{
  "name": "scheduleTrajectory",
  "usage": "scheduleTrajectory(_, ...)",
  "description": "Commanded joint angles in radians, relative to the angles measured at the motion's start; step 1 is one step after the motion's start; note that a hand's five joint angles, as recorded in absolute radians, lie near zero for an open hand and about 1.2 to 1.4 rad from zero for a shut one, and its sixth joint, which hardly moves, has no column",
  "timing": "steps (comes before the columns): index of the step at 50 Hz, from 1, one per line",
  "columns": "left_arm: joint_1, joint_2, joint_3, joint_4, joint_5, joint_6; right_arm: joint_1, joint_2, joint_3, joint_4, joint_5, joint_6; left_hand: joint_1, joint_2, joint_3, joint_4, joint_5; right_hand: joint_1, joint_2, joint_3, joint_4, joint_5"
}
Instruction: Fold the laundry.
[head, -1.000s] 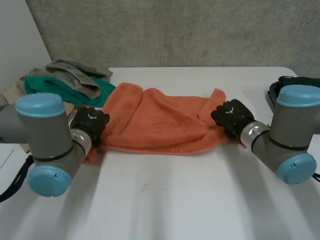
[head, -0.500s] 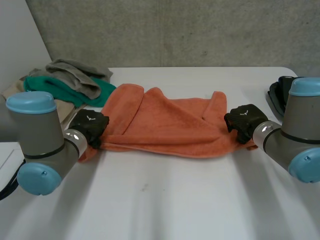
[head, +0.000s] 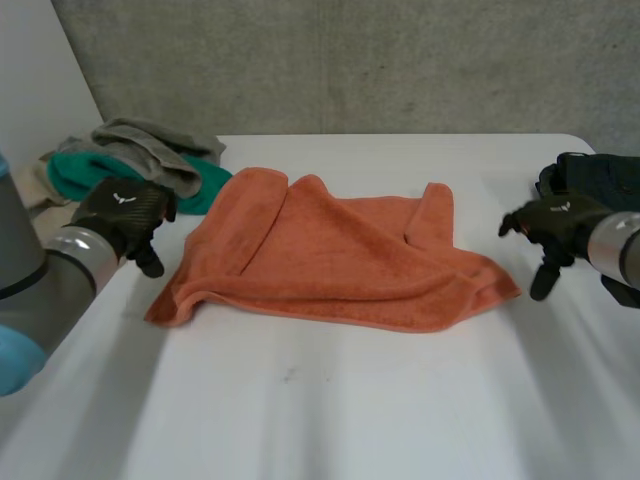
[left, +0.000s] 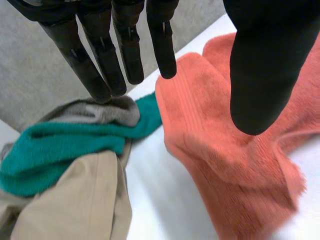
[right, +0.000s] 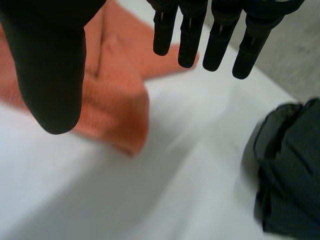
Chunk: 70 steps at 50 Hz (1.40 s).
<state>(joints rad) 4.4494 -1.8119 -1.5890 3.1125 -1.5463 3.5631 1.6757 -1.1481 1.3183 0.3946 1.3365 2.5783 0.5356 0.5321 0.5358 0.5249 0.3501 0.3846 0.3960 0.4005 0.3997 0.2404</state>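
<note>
An orange towel lies loosely folded across the middle of the white table, with creases along its length. My left hand hovers just off the towel's left end, fingers straight and spread above the towel, holding nothing. Off the towel's right corner my right hand hangs clear of the cloth. Its fingers are straight over the bare table beside the towel's corner, and it is empty.
A pile of laundry sits at the table's back left: a grey cloth, a green towel and a tan cloth. A dark garment lies at the table's right edge, also beside my right hand.
Both hands have let go of the towel's ends and pulled outward and up, opening their fingers. The towel has dropped flat and spread wider.
</note>
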Motion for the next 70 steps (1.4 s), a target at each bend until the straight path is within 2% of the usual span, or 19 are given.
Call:
scheduleTrajectory(1,0.041,-0.003,-0.055,-0.092,0.031,0.0,-0.057,0.045,0.09,-0.054,-0.059,-0.064,0.109,0.113,0.109,0.12,0.12,0.113,0.102,0.097,0.098,0.083)
scheduleTrajectory(10,0.074,-0.113,-0.057,-0.106,0.093,0.002,-0.064,0.16,0.153,-0.364,-0.175,-0.052,0.06,0.063,0.06,0.07,0.071,0.107,0.096,0.091,0.092,0.077)
scheduleTrajectory(20,0.045,-0.17,-0.009,-0.081,0.101,-0.003,-0.03,0.2,0.131,-0.448,-0.189,-0.023,-0.002,0.001,-0.002,0.009,0.009,0.213,0.201,0.197,0.198,0.182)
scheduleTrajectory(28,0.001,-0.256,0.063,-0.051,0.069,0.0,-0.021,0.251,0.085,-0.448,-0.183,-0.038,-0.029,-0.025,-0.029,-0.018,-0.018,0.353,0.342,0.337,0.338,0.323)
scheduleTrajectory(32,-0.022,-0.291,0.099,-0.046,0.04,-0.003,-0.019,0.26,0.076,-0.454,-0.185,-0.044,-0.017,-0.013,-0.017,-0.006,-0.006,0.678,0.667,0.663,0.663,0.648)
scheduleTrajectory(33,-0.034,-0.303,0.113,-0.037,0.031,-0.003,-0.018,0.26,0.072,-0.453,-0.183,-0.044,-0.008,-0.005,-0.008,0.003,0.003,0.947,0.936,0.931,0.932,0.917)
scheduleTrajectory(34,-0.041,-0.31,0.119,-0.032,0.028,-0.004,-0.018,0.257,0.072,-0.453,-0.183,-0.043,-0.002,0.001,-0.002,0.008,0.009,1.011,1.0,0.995,0.996,0.981)
scheduleTrajectory(39,-0.076,-0.333,0.153,0.011,-0.001,-0.004,-0.018,0.226,0.081,-0.444,-0.174,-0.032,0.162,0.165,0.162,0.172,0.173,1.012,1.0,0.996,0.997,0.981)
scheduleTrajectory(42,-0.1,-0.348,0.179,0.04,-0.043,-0.001,-0.014,0.189,0.105,-0.412,-0.18,-0.024,0.379,0.382,0.378,0.389,0.389,1.012,1.0,0.996,0.997,0.981)
scheduleTrajectory(45,-0.11,-0.368,0.199,0.055,-0.078,0.0,-0.014,0.166,0.122,-0.395,-0.18,-0.02,0.453,0.456,0.453,0.463,0.464,1.012,1.0,0.996,0.997,0.981)
scheduleTrajectory(53,-0.116,-0.42,0.245,0.054,-0.107,0.02,-0.022,0.136,0.147,-0.384,-0.181,-0.012,0.327,0.33,0.327,0.337,0.338,1.012,1.0,0.996,0.997,0.981)
scheduleTrajectory(58,-0.114,-0.443,0.273,0.054,-0.11,0.046,-0.022,0.131,0.148,-0.379,-0.18,-0.004,0.347,0.35,0.347,0.358,0.358,1.012,1.0,0.996,0.997,0.981)
scheduleTrajectory(60,-0.114,-0.452,0.281,0.054,-0.113,0.057,-0.022,0.131,0.147,-0.376,-0.175,-0.003,0.467,0.47,0.467,0.477,0.478,1.012,1.0,0.996,0.997,0.981)
scheduleTrajectory(61,-0.114,-0.46,0.29,0.054,-0.121,0.072,-0.022,0.128,0.144,-0.369,-0.174,-0.001,0.782,0.785,0.781,0.792,0.792,1.012,1.0,0.996,0.997,0.981)
scheduleTrajectory(62,-0.113,-0.463,0.293,0.054,-0.124,0.082,-0.022,0.126,0.142,-0.364,-0.172,0.0,0.86,0.863,0.86,0.871,0.871,1.012,1.0,0.996,0.997,0.981)
scheduleTrajectory(67,-0.107,-0.417,0.281,0.018,-0.161,0.112,-0.024,0.093,0.128,-0.281,-0.178,-0.009,0.861,0.864,0.86,0.871,0.872,1.012,1.0,0.996,0.997,0.981)
scheduleTrajectory(70,-0.099,-0.295,0.219,-0.034,-0.143,0.117,-0.036,0.039,0.104,-0.183,-0.18,-0.029,0.861,0.864,0.86,0.871,0.872,1.012,1.0,0.996,0.997,0.981)
